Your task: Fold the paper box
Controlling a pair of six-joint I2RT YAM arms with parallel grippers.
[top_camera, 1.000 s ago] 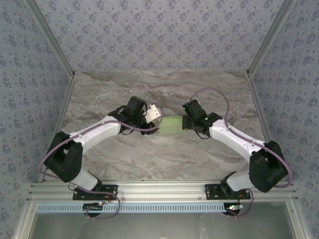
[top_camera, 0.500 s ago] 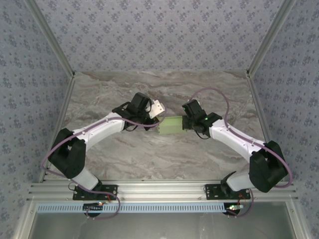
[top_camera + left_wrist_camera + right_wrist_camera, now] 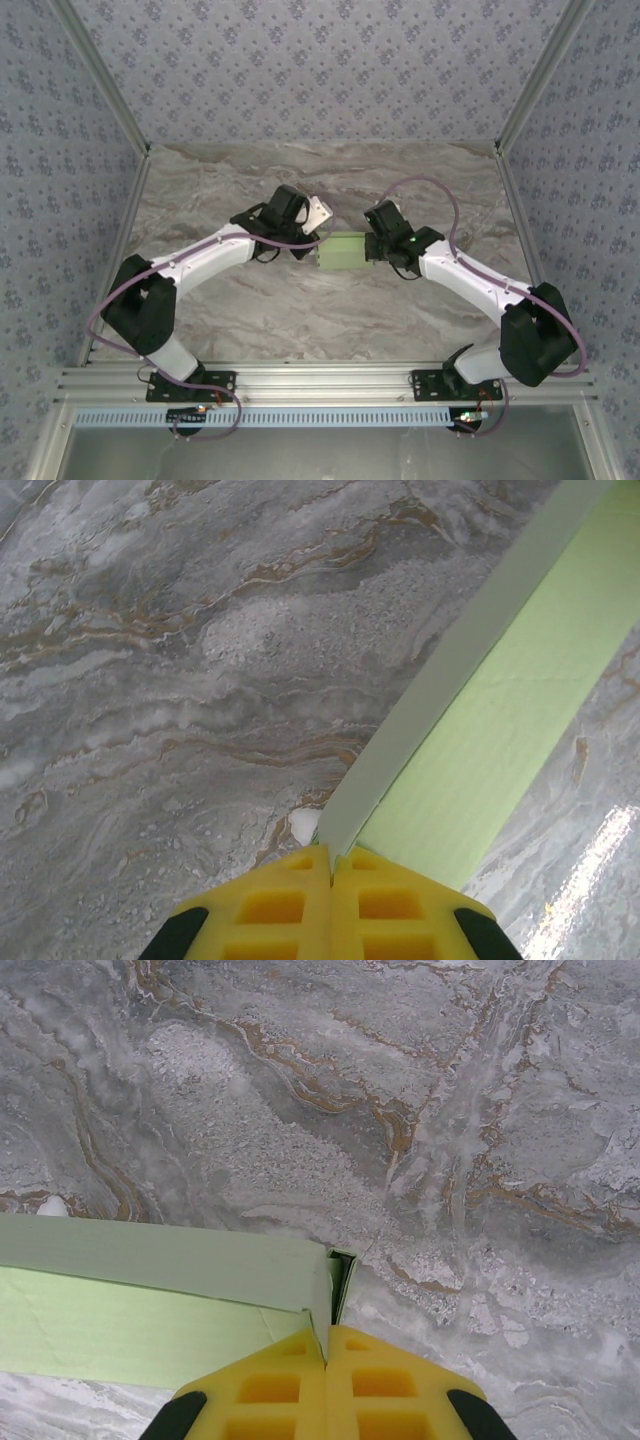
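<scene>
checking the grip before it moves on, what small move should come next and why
Probably lift both ends together, a little and level. The left gripper and right gripper are each shut on opposite ends of the box, so moving one alone could twist the thin card.

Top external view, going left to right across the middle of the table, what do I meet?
The left gripper, jaws shut on the box's left end → paper box → right gripper, jaws shut on its right end.

One paper box on one marble table — and two grippers, the left gripper and the right gripper.
</scene>
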